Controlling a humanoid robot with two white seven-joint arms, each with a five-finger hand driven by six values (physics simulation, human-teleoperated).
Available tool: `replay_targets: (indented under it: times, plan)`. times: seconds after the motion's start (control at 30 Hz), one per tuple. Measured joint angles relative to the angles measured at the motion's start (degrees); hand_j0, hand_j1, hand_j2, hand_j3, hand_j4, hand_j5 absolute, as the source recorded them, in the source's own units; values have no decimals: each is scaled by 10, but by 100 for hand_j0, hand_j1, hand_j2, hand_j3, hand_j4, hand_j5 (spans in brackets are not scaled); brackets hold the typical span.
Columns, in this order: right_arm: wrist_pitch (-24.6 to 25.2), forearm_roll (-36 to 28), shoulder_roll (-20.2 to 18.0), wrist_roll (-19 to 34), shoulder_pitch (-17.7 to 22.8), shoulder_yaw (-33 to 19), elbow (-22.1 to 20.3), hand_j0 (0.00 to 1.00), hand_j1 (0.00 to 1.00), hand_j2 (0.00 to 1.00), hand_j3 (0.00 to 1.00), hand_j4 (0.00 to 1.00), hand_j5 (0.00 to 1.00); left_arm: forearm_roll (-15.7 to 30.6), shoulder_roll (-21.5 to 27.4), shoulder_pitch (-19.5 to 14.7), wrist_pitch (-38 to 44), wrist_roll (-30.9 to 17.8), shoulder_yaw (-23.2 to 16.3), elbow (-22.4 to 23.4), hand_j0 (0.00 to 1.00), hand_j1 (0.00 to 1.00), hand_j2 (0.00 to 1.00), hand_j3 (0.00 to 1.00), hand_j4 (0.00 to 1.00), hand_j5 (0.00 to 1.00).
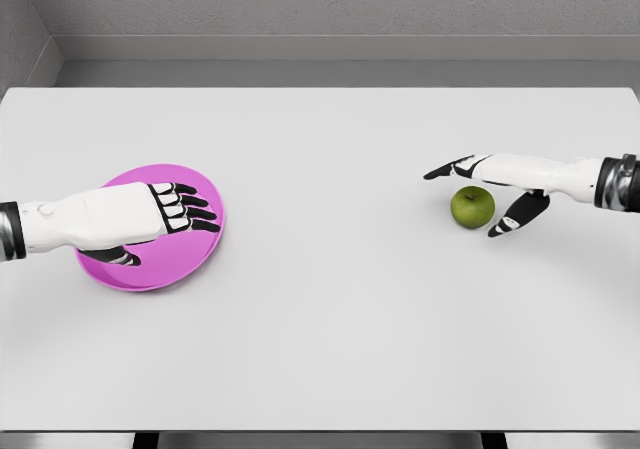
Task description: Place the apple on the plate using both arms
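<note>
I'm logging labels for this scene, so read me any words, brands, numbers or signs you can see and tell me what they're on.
None: no text, number or sign shows anywhere.
The green apple, pink plate, white table, left hand and right hand are all unmarked.

A white table (330, 319) is filling most of the view, and a grey wall (330, 4) is running behind its far edge.
</note>
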Motion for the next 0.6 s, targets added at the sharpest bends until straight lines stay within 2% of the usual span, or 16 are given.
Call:
replay_targets:
  times: [0.6]
  plan:
    - [-5,25,25,0,-2,1,58,100,100,100,100,100,100,0,0,1,0,0,0,0,100,100,100,100,100,100]
